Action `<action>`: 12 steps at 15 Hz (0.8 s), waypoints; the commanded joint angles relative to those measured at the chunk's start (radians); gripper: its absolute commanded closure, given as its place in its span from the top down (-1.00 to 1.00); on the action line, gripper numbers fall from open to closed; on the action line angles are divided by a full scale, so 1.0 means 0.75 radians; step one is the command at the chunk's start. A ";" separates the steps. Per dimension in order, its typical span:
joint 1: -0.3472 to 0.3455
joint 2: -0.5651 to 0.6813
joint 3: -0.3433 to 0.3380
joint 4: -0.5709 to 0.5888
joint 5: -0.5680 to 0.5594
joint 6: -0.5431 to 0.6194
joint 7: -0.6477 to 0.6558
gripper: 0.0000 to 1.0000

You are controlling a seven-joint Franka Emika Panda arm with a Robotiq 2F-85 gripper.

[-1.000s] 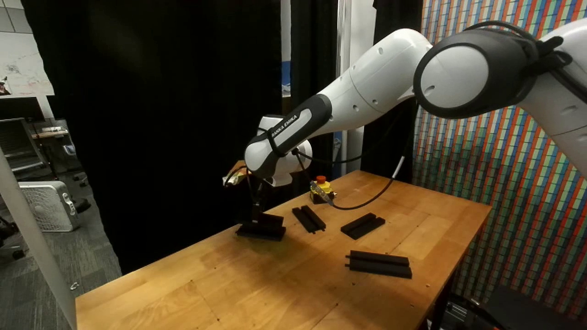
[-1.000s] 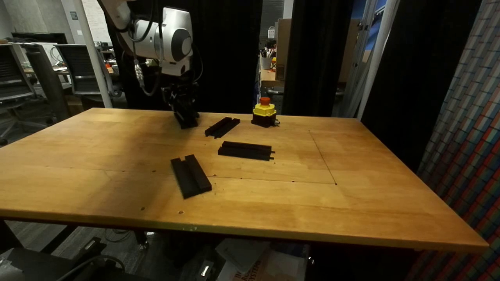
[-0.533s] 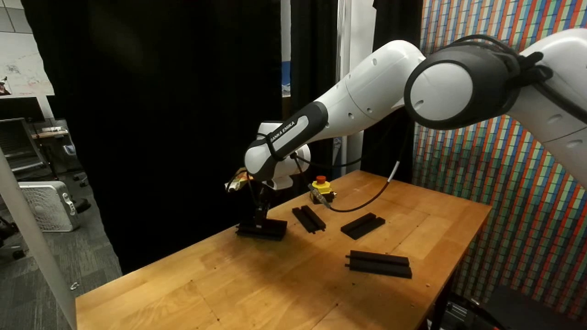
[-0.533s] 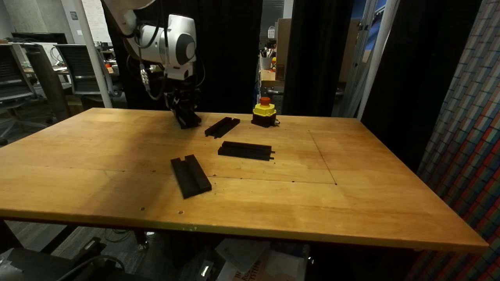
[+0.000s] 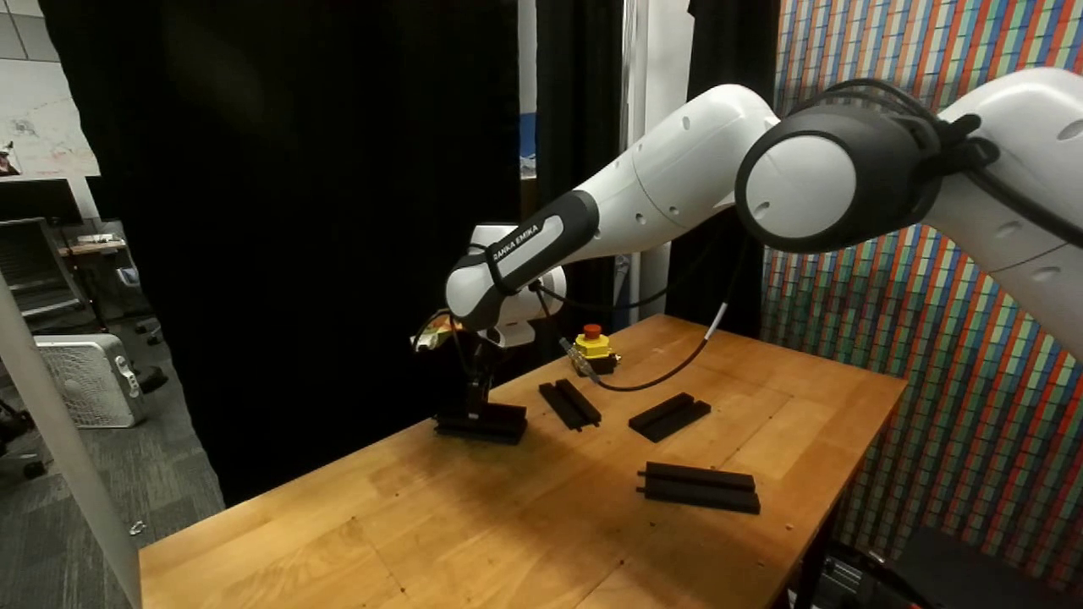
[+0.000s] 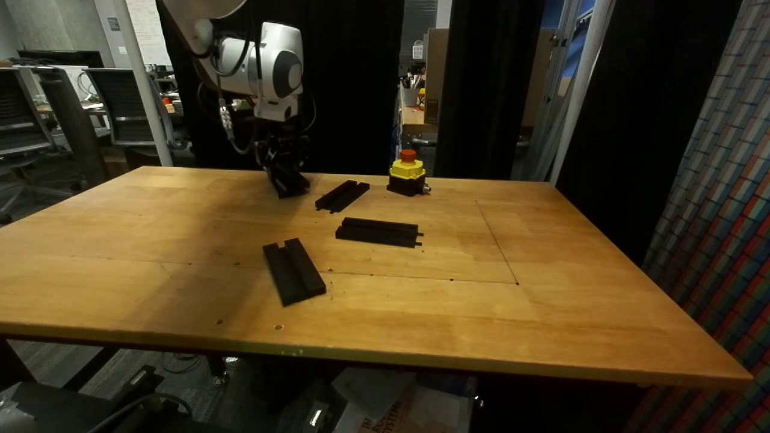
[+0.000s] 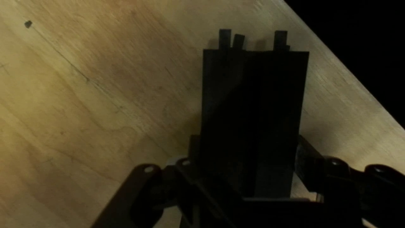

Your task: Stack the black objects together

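Note:
My gripper (image 7: 247,139) points down with its fingers on both sides of a grooved black bar (image 7: 227,79) in the wrist view; both seem to touch its sides. Extra pegs at the bar's far end show another black bar under it, mostly hidden. This pair (image 5: 506,425) lies at the table's edge in an exterior view, with my gripper (image 5: 476,413) over it. In both exterior views three single black bars lie flat and apart: a near one (image 5: 570,403), a middle one (image 5: 669,416) and a far one (image 5: 700,486).
A yellow box with a red button (image 6: 408,173) stands at the table's edge near the bars. The wooden table (image 6: 511,325) has its edge close beside the stacked pair (image 7: 348,69). A cable (image 5: 668,376) hangs from the arm above the table.
One second ago the held bar was raised and tilted over the lower one. It came down onto it by half a second ago. Since then the arm has shifted only slightly.

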State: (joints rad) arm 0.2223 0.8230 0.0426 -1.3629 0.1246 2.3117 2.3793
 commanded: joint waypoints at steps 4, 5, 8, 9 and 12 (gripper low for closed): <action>0.026 0.063 -0.003 0.127 0.036 -0.071 0.071 -0.09; 0.032 0.066 -0.003 0.131 0.036 -0.075 0.091 -0.09; 0.061 0.075 -0.004 0.145 0.036 -0.098 0.182 -0.09; 0.071 0.078 -0.003 0.150 0.036 -0.110 0.215 -0.09; 0.098 0.079 -0.003 0.154 0.032 -0.129 0.317 -0.09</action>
State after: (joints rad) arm 0.2741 0.8611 0.0456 -1.2944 0.1265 2.2494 2.5477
